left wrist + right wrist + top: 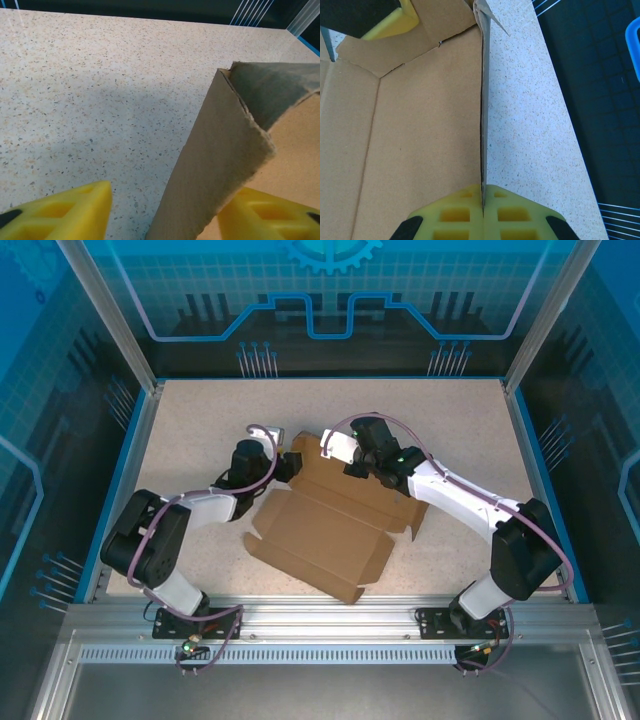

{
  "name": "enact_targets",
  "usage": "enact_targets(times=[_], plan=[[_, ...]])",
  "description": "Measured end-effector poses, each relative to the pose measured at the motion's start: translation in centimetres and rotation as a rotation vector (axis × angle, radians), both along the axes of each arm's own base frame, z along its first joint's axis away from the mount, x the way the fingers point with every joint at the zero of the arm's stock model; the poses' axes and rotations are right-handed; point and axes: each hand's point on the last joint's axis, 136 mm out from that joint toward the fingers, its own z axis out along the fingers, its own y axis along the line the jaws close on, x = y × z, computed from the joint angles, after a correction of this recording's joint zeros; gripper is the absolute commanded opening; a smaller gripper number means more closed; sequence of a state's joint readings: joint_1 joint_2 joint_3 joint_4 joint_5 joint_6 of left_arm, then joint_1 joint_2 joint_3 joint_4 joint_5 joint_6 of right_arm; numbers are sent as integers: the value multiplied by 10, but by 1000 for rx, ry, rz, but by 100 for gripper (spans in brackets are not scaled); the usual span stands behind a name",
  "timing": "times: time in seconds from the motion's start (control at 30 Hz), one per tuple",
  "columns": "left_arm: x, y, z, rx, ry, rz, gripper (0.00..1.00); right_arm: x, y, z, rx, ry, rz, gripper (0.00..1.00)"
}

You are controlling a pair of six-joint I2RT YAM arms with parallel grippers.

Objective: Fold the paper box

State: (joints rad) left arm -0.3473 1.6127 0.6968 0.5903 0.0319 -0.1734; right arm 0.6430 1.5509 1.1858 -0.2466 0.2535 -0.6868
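right claw (pixel 483 202) is pinched tight on a raised wall of the paper box (pixel 330 530), seen edge-on. left claw (pixel 167 215) gapes wide, straddling an upright corner of that box without gripping it. the paper box lies mid-counter (pixel 190 420) between both arms, mostly flat.

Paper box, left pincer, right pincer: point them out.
paper box (pixel 320 535), top view, flat middle panel.
left pincer (pixel 162 212), left wrist view, middle of its gap.
right pincer (pixel 482 210), right wrist view, seam gripping cardboard.
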Motion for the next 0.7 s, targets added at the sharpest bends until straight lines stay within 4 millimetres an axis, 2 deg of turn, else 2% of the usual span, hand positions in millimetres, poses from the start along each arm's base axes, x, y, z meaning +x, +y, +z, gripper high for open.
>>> enact_targets(times=[0.13, 0.4, 0.7], plan=[[1, -4, -10, 11, 4, -25, 42, 0, 0, 0, 0, 0, 0, 0], [-3, -8, -30, 6, 17, -54, 32, 0, 0, 0, 0, 0, 0, 0], [-6, -8, -30, -2, -10, -61, 20, 0, 0, 0, 3, 1, -2, 0]])
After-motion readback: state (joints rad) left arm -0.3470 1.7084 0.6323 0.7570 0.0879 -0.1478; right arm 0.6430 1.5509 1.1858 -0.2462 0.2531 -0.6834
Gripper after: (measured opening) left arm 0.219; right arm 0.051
